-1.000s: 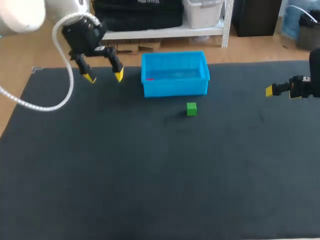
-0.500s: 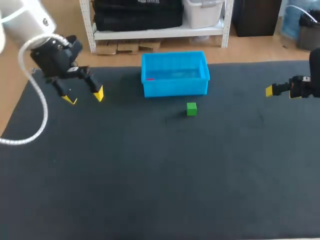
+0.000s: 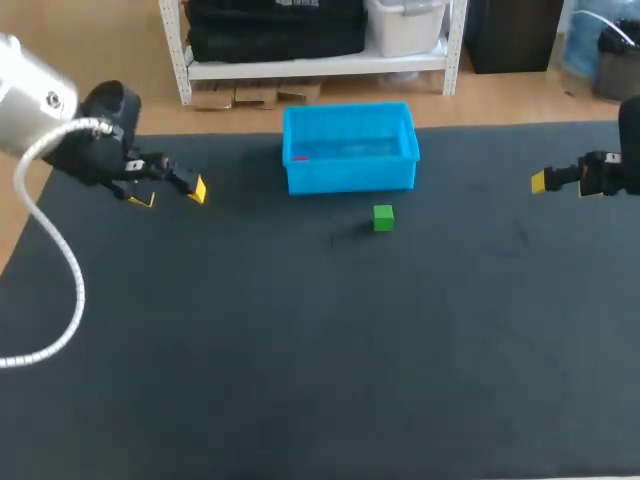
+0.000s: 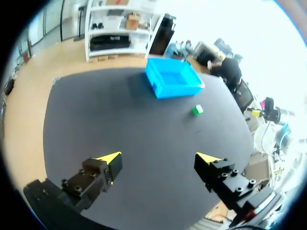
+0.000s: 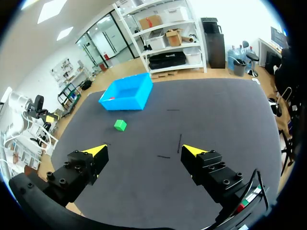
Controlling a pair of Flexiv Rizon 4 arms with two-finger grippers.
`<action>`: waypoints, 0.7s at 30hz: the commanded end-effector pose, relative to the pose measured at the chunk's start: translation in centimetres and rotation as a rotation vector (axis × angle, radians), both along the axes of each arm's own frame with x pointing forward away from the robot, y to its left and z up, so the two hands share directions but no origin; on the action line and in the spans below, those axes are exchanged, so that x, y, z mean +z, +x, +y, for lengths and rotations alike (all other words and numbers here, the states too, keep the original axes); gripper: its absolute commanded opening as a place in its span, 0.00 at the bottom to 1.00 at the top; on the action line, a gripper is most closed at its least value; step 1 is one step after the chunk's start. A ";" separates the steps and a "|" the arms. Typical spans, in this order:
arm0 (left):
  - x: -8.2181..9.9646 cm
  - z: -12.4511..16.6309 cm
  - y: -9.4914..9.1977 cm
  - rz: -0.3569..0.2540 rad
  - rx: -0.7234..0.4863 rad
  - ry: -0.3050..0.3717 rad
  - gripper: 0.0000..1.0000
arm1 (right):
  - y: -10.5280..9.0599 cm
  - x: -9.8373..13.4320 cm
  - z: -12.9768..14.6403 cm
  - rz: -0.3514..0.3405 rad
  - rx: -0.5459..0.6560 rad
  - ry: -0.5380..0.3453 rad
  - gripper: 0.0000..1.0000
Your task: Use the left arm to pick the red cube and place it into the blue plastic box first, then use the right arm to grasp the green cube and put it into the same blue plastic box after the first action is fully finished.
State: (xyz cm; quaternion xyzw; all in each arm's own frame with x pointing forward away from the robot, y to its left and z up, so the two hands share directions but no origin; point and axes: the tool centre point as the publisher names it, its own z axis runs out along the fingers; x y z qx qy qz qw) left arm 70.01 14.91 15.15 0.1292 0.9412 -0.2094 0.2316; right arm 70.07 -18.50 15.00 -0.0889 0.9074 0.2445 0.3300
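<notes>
The red cube (image 3: 300, 157) lies inside the blue plastic box (image 3: 350, 170), in its left corner as the head view shows it. The green cube (image 3: 383, 217) sits on the dark mat just in front of the box. My left gripper (image 3: 170, 194) hangs open and empty at the table's far left, well apart from the box. From its wrist view, the left gripper (image 4: 160, 160) has the box (image 4: 173, 88) and green cube (image 4: 197, 109) far ahead. My right gripper (image 3: 540, 181) is open at the right edge; beyond its fingers (image 5: 144, 151) lie the green cube (image 5: 120, 125) and box (image 5: 125, 96).
The dark mat (image 3: 320, 340) covers the whole table, its far edge running just behind the blue box. A white cable (image 3: 45, 300) loops from my left arm over the mat's left side. Wide bare mat lies between both grippers and the cubes.
My left arm has swung left, away from the blue box, and tilted its gripper sideways toward the right. The right arm, the cubes and the box have stayed put.
</notes>
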 end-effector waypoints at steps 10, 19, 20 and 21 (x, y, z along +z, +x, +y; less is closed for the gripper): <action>-0.2 0.1 0.3 -0.456 0.129 -0.157 1.00 | 0.0 0.0 0.0 0.000 0.000 -0.001 1.00; 0.2 0.2 0.7 -0.411 0.051 -0.128 1.00 | 0.0 0.0 0.0 0.000 0.000 -0.001 1.00; 0.2 0.2 0.7 -0.406 0.041 -0.121 1.00 | 0.0 0.0 0.0 0.000 0.000 -0.001 1.00; 0.3 0.2 0.8 -0.395 0.031 -0.117 1.00 | 0.0 0.0 0.0 0.000 0.000 -0.001 1.00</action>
